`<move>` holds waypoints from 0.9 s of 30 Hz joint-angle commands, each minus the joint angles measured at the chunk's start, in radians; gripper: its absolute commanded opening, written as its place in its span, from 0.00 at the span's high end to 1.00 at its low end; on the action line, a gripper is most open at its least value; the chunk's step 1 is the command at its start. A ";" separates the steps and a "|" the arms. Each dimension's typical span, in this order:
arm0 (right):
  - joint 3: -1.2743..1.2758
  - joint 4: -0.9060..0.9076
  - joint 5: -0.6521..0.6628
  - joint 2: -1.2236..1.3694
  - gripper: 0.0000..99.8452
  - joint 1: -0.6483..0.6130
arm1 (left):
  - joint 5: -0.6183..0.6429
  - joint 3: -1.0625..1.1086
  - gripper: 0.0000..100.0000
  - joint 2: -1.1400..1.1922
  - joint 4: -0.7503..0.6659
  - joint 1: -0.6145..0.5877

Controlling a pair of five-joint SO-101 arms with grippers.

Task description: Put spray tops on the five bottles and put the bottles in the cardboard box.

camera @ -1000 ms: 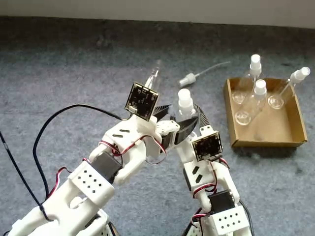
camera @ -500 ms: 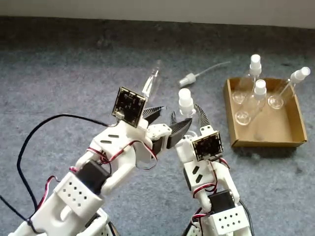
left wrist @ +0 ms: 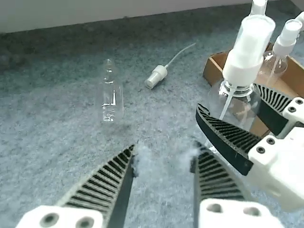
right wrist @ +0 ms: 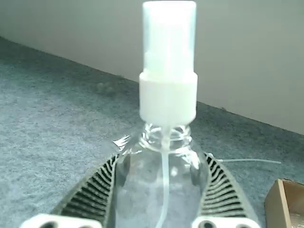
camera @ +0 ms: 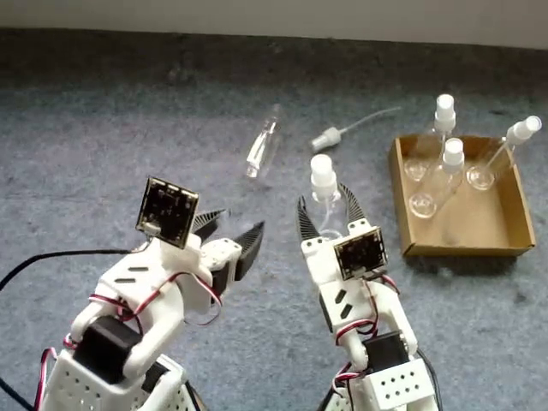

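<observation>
Right gripper is clamped round the capped bottle, upright, near the cardboard box — light, clear, slick-looking plastic, so grip the body, not the cap. Left gripper hangs open, empty — the bare bottle lies beyond it.

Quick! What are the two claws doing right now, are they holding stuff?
Left gripper: open, holding nothing.
Right gripper: shut on a bottle with its spray top on.
</observation>
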 commanded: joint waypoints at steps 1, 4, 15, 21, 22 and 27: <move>0.150 0.012 -0.003 -0.012 0.89 0.016 | -0.011 -0.018 1.00 -0.136 0.071 -0.018; 0.150 0.016 -0.003 -0.012 0.89 0.016 | -0.009 -0.016 0.97 -0.203 0.114 -0.018; 0.150 0.019 -0.003 -0.008 0.89 0.016 | -0.014 0.255 1.00 -0.447 0.130 -0.133; 0.150 0.019 -0.003 -0.007 0.89 0.016 | -0.014 0.323 1.00 -0.424 0.133 -0.186; 0.150 0.019 -0.003 -0.007 0.89 0.016 | -0.014 0.341 1.00 -0.424 0.137 -0.186; 0.150 0.019 -0.003 -0.005 0.89 0.016 | -0.015 0.466 1.00 -0.424 0.130 -0.186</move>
